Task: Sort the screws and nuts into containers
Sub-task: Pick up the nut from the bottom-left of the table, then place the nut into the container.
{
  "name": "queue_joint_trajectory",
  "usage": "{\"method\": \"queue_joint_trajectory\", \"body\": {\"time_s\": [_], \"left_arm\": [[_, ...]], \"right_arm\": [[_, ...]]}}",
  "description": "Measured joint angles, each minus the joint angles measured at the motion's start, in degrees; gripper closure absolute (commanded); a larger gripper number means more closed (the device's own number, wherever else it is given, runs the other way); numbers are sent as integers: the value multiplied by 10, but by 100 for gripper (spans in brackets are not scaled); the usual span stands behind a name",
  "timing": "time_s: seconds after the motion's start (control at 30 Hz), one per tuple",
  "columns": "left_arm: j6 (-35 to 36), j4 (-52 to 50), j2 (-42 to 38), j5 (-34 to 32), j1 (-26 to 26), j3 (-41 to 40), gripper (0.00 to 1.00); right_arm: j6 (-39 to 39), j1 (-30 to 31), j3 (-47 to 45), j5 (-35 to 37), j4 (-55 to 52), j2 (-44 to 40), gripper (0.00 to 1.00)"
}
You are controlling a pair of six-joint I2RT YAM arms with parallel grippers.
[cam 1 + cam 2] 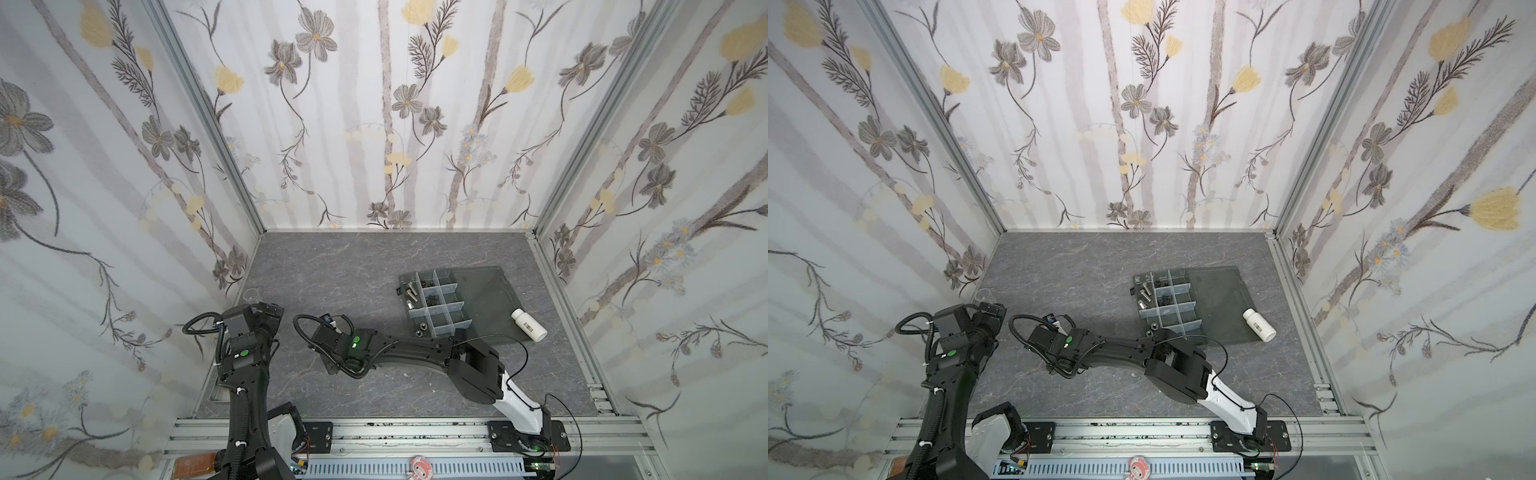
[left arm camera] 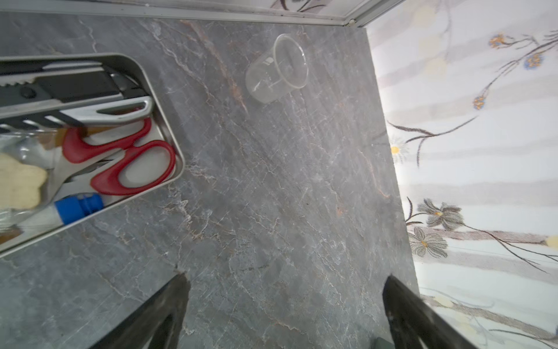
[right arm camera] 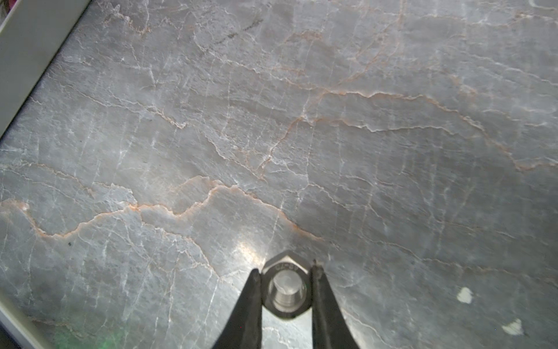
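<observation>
**Right pincer clamped on a silver hex fastener; left pincer wide open**

L side: the left pincer (image 2: 285, 279) is spread wide and grasps nothing. Its dark fingers (image 2: 169, 302) hang over bare table (image 2: 271, 196), which is grey and marble-look w/ pale and rust veins. A small clear plastic cup (image 2: 276, 69) sits near it, close to the wall, and also shows in a top view (image 1: 252, 296). The left wrist view also catches a metal tray (image 2: 181, 163) w/ rounded corners. It holds red-handled scissors (image 2: 120, 163) and a blue-capped tube (image 2: 80, 207).

Centre: the right pincer (image 3: 285, 269) is clenched on a hex fastener (image 3: 287, 290) — shiny silver, six-sided, w/ a round flat-ended stub at its middle and faint stamped marks. Screw or capped nut: can't tell. Black tapered fingers (image 3: 250, 302) press two opposite flats, low over the table and well apart from the box.

R side: the containers (image 1: 440, 305) are unequal cells w/ translucent grey dividers in one dark box. Silver screws (image 1: 411, 293) lie in a far cell, black nuts (image 1: 432, 300) in the cell beside it. Two more nuts (image 1: 420, 330) sit at the box's near corner — in or out of a cell, can't tell. The flat lid (image 1: 490, 299) lies open to the right. A white bottle (image 1: 528, 326) w/ a barcode label lies on its near edge.
</observation>
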Motion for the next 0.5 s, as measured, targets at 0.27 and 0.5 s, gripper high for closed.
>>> {"method": "queue_joint_trajectory", "body": {"time_s": [0.27,0.5], "left_arm": [[-6,17,-8,5,-53,4,0],[-26,24,0,-49,-137,28,0]], "right_arm": [[-9,-30,-115,9,30,-101,87],[-13,-63,-221,19,60,-197,87]]}}
